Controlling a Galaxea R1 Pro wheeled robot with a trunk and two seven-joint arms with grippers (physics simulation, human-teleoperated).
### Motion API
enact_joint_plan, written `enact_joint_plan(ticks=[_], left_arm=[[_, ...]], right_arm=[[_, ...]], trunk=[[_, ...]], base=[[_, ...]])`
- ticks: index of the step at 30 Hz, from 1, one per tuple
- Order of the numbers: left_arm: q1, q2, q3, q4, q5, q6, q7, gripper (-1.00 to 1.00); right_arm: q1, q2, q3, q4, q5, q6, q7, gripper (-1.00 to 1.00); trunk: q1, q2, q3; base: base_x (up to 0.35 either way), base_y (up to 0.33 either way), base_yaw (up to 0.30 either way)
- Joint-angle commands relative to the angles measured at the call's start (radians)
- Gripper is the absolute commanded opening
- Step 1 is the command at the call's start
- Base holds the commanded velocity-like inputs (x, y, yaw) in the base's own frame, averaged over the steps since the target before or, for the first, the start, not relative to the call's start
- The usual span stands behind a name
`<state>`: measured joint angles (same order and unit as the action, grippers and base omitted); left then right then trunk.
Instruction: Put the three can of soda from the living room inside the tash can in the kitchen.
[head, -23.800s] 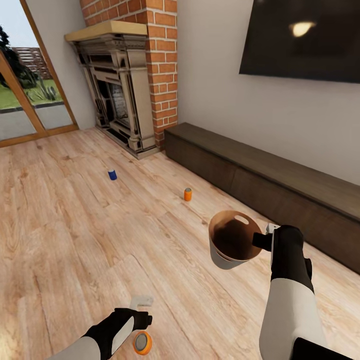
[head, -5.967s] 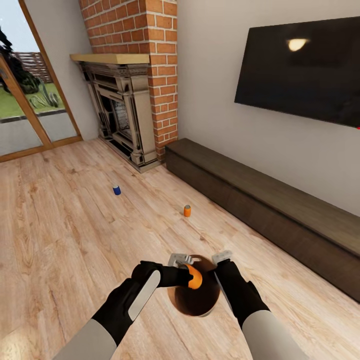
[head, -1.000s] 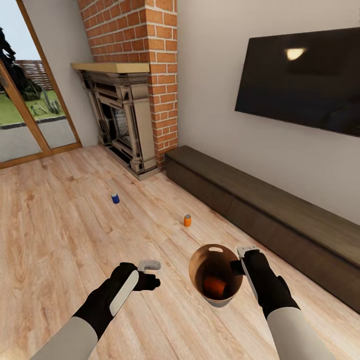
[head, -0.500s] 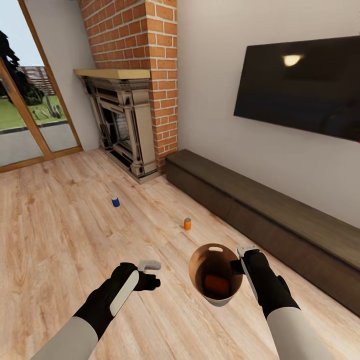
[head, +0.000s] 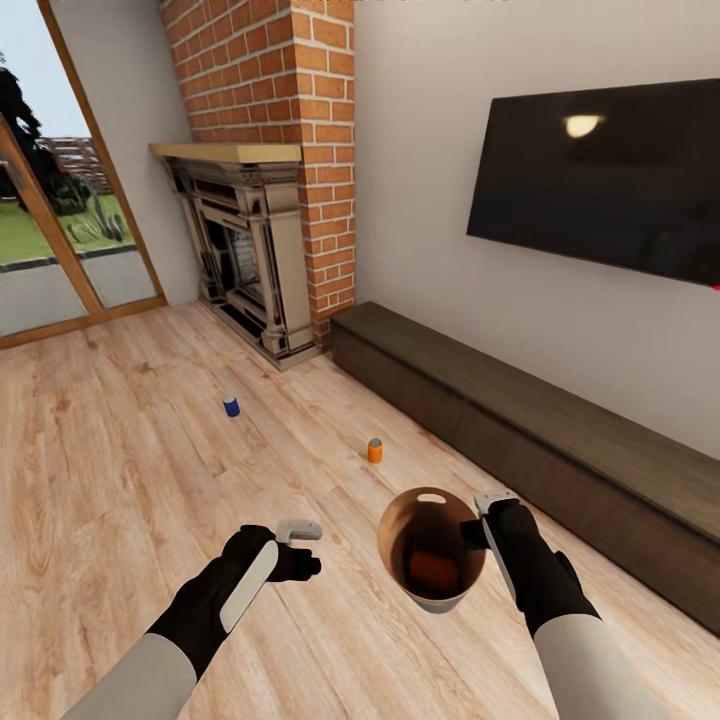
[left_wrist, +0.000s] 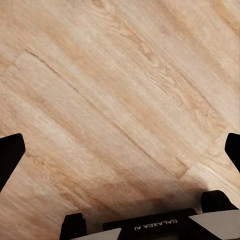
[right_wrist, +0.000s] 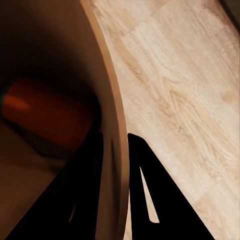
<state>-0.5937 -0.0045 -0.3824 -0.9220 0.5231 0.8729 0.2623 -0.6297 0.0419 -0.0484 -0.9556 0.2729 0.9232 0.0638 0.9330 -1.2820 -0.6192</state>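
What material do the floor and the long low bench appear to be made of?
The floor looks like light wood planks with a matte finish: grain lines and plank seams show. The bench looks like dark brown wood, matte, with faint grain, though painted board is possible.

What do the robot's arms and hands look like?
Both arms are pale grey, then black toward the wrists, with a white panel along each. The left gripper and right gripper have whitish tips; their fingers look black, and "GALAXEA AI" is printed on the left wrist.

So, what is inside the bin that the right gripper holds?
One orange can lies at the bottom of the bin. The near wall covers part of the floor inside, so anything there is hidden.
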Motion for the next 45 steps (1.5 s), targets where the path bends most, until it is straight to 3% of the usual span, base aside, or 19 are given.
enact_joint_plan(ticks=[1,37,45], left_arm=[[0.0,0.0,0.0,0.0,0.0,0.0,0.0,1.0],[0.001,0.002,0.002,0.002,0.003,-0.005,0.003,1.0],[0.003,0.003,0.005,0.003,0.005,-0.03,0.002,1.0]], right_arm=[[0.0,0.001,0.0,0.0,-0.009,0.0,0.005,-1.0],[0.001,0.003,0.002,0.0,-0.01,-0.003,0.003,-1.0],[0.045,0.001,-0.003,0.0,-0.01,-0.013,0.003,-1.0]], trunk=[[0.0,0.0,0.001],[0.0,0.0,0.057],[0.0,0.0,0.07]], base=[[0.0,0.0,0.0],[0.0,0.0,0.0],[0.0,0.0,0.0]])
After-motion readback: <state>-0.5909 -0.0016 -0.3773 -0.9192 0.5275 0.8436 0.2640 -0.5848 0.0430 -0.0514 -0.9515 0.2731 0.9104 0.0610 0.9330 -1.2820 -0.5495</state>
